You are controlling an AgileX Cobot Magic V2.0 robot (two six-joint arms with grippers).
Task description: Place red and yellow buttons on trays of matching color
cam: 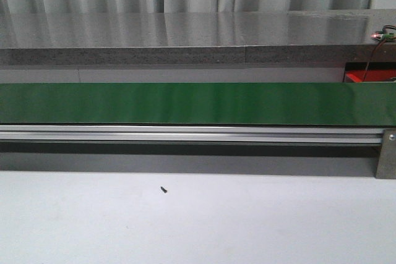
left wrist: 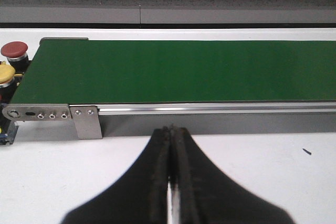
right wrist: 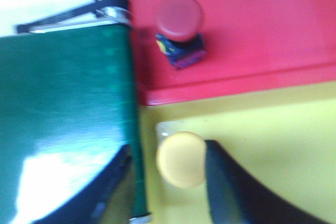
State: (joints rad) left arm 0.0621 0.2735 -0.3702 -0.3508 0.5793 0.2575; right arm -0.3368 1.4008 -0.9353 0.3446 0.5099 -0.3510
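Observation:
In the right wrist view a yellow button sits on the yellow tray. My right gripper is open around it: one finger is at the button's side, the other hangs over the belt edge, apart from it. A red button stands on the red tray. My left gripper is shut and empty over the white table. Beyond the belt's end in the left wrist view stand another red button and another yellow button. Neither gripper shows in the front view.
The green conveyor belt with its aluminium rail runs across the table. A corner of the red tray shows behind its right end. A small black speck lies on the white table.

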